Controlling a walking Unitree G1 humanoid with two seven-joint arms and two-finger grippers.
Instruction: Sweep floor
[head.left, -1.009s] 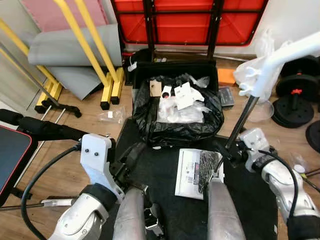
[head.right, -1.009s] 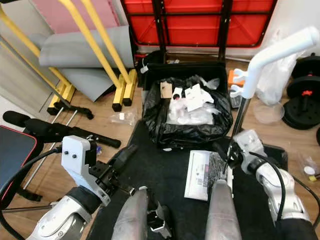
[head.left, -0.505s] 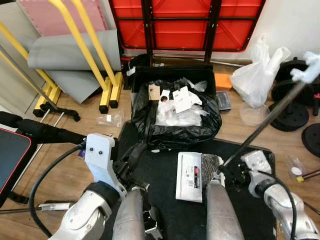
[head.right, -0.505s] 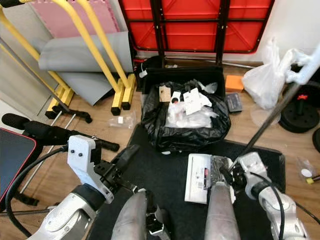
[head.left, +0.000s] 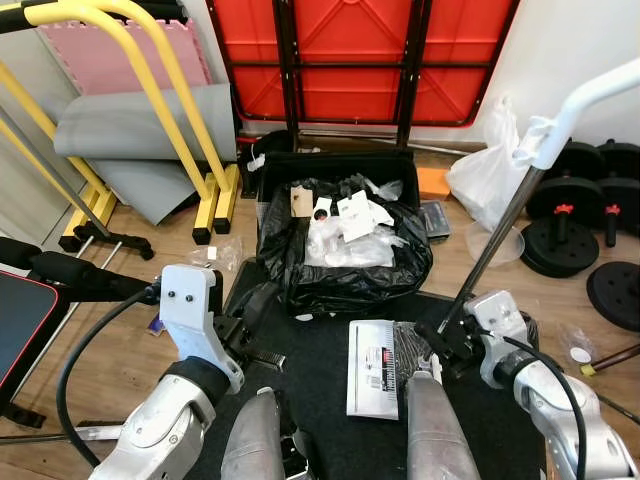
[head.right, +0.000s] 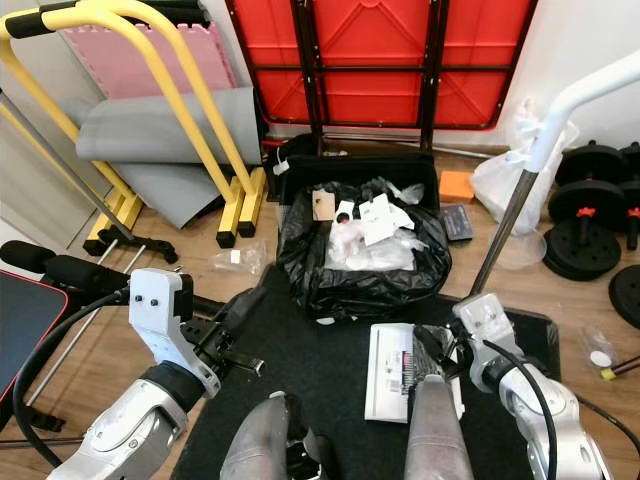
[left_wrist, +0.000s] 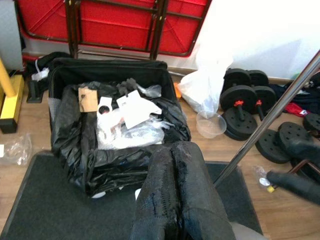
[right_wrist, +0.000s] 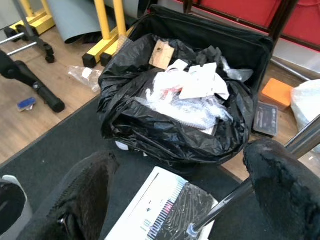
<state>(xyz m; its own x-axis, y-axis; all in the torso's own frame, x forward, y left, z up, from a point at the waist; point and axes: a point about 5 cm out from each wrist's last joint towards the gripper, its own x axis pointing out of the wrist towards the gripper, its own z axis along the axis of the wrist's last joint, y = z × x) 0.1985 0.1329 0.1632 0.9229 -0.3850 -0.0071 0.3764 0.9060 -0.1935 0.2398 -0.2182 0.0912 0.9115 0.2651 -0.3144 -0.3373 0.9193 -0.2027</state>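
A dark floor mat lies on the wooden floor, and everything here is placed relative to it. Beyond its far edge stands a folded red table on edge against the wall, with yellow bars and a grey rolled mat to the far left. At the mat's far edge sits a black bin lined with a black trash bag, holding white wrappers and paper. To the mat's right are black dumbbell plates and a white plastic bag. On the mat, near the bin, lies a white printed packet. The broom handle, a metal pole with a white grip, rises from the mat's right side, slanting up and right. The right tool is clamped on the pole's lower part. The left tool hovers over the mat's left edge, its 2 fingers pressed together.
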